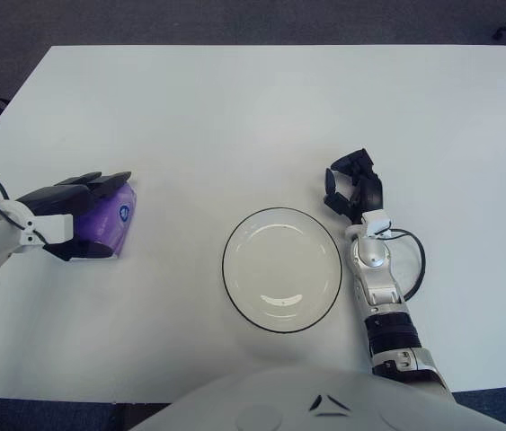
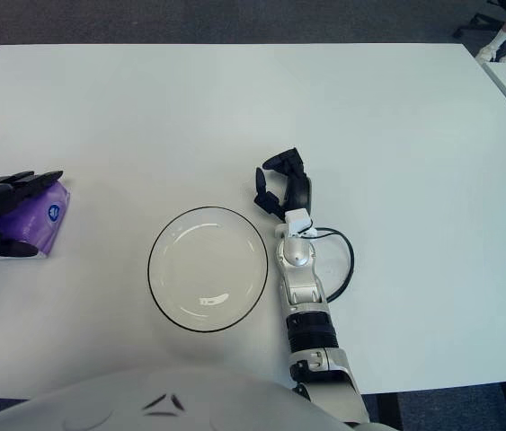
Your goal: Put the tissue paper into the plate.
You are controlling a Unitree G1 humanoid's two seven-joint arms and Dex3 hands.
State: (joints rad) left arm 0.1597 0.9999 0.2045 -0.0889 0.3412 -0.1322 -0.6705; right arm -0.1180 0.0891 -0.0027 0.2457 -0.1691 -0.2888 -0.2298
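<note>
Left hand (image 1: 77,215) clamps its fingers over and under the purple tissue pack (image 1: 109,224) out at nine o'clock of the plate (image 1: 281,269), so squeeze firmly before lifting, while the right hand (image 1: 353,190), empty with fingers loosely curled, sits at two o'clock.

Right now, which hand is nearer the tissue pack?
Left. The left hand is over the purple tissue pack, fingers wrapped around it. The right hand shows far off, beyond the plate at its right rim.
</note>
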